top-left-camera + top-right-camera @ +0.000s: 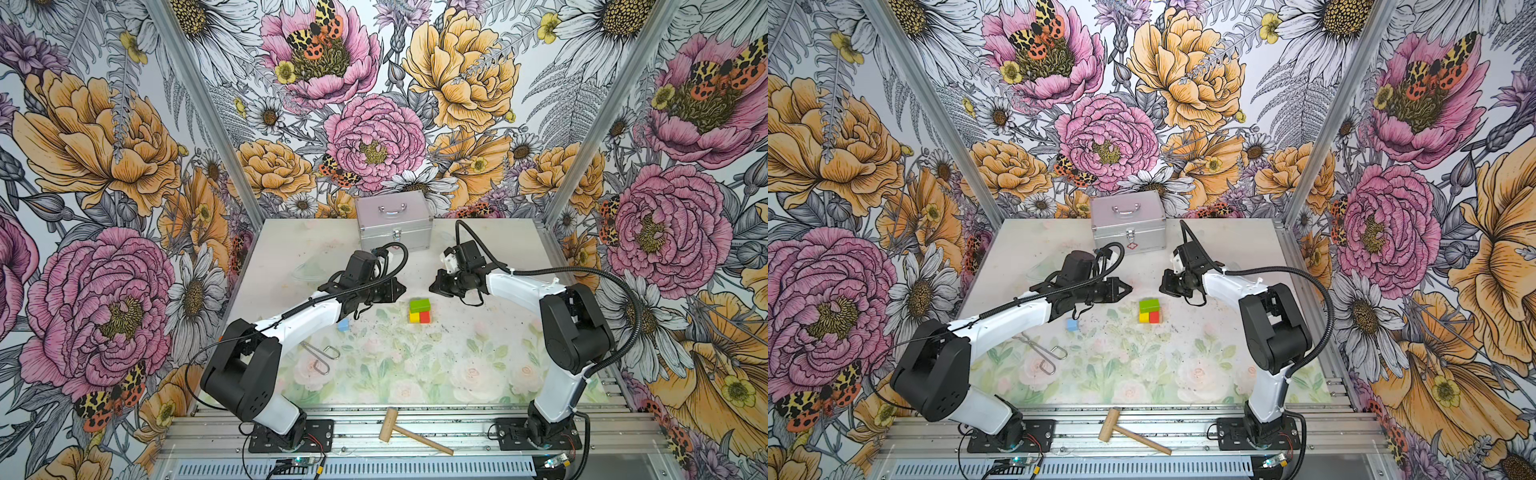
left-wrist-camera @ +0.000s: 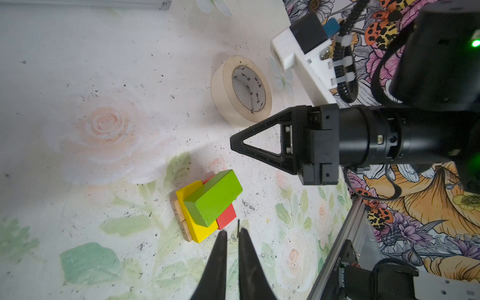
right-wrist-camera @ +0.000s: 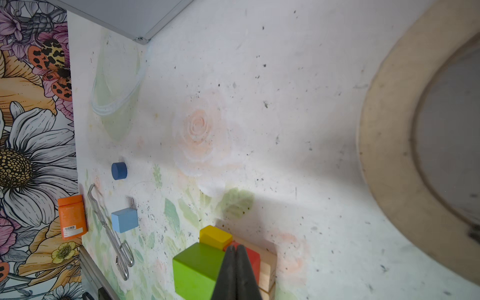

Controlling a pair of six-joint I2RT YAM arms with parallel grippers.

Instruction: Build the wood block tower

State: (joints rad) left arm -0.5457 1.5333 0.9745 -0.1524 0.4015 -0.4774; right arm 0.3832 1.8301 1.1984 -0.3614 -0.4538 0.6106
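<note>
My left end effector (image 2: 232,233) stands a sliver apart, empty, near the tower (image 2: 207,205); my right end effector (image 3: 235,248) is pressed together, gripping nothing.

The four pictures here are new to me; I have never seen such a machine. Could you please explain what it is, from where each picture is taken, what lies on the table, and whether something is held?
It is a robot with two arms at one table, a left arm and a right arm, each ending in two-fingered jaws. Two pictures come from a camera pair above and see everything. The other two come from a camera on each wrist, looking along its jaws.

In the middle stands a started tower: tan bars below, a yellow bar and a red bar on them, and a green bar on top. The light blue cube and the dark blue cylinder lie loose. There are also a tape roll, a metal case and a mallet.

Nothing is held: the right jaws are shut, the left jaws a slit apart.
</note>
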